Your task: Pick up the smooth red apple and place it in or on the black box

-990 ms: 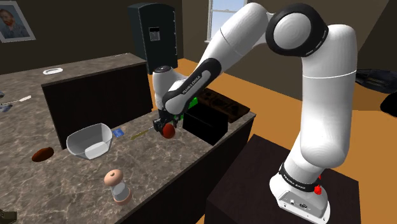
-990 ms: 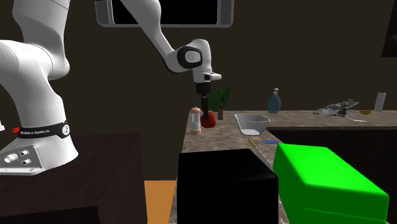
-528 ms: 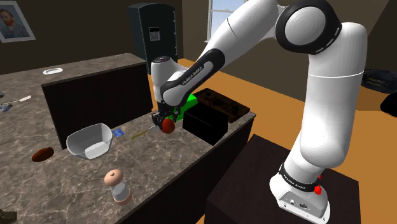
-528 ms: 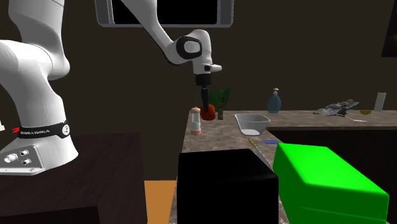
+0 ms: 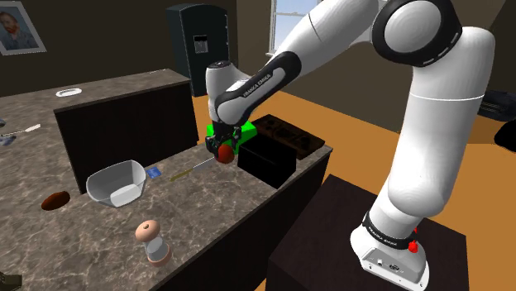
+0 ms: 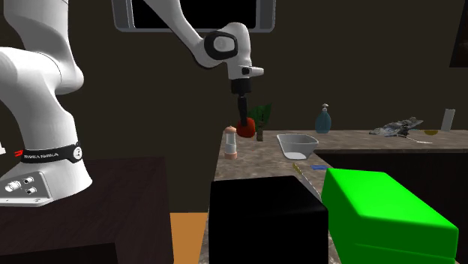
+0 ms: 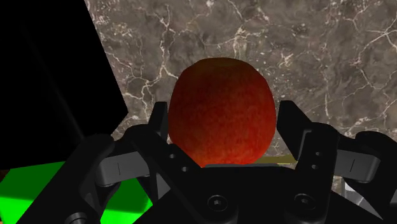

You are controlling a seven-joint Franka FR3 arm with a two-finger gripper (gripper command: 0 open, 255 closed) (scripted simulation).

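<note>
We are seeing the all-black two-finger gripper (image 5: 222, 151) (image 6: 243, 120) (image 7: 222, 118) clasping the round, smooth red apple (image 5: 224, 155) (image 6: 244, 127) (image 7: 221, 109). Its two fingers (image 7: 290, 124) are standing partly apart and pressing on opposite sides of the fruit.

The apple is hanging in the air, clear of the brown marbled stone counter (image 5: 207, 217) (image 7: 318, 51). It is sitting just beside the plain black box (image 5: 266, 157) (image 6: 266, 217) (image 7: 51, 76), on the shoulder view's left of it and not yet over its top. In the wrist view the black box's edge is running close alongside the apple.

A bright green box (image 5: 246, 132) (image 6: 382, 210) (image 7: 38, 184) is lying right against the black box, on its far side in the shoulder view. A white bowl (image 5: 116, 183) (image 6: 297, 142) is resting well apart from the black box, further along the counter. A small pale shaker with a brown top (image 5: 152, 240) (image 6: 231, 142) is standing farther still from the black box.
</note>
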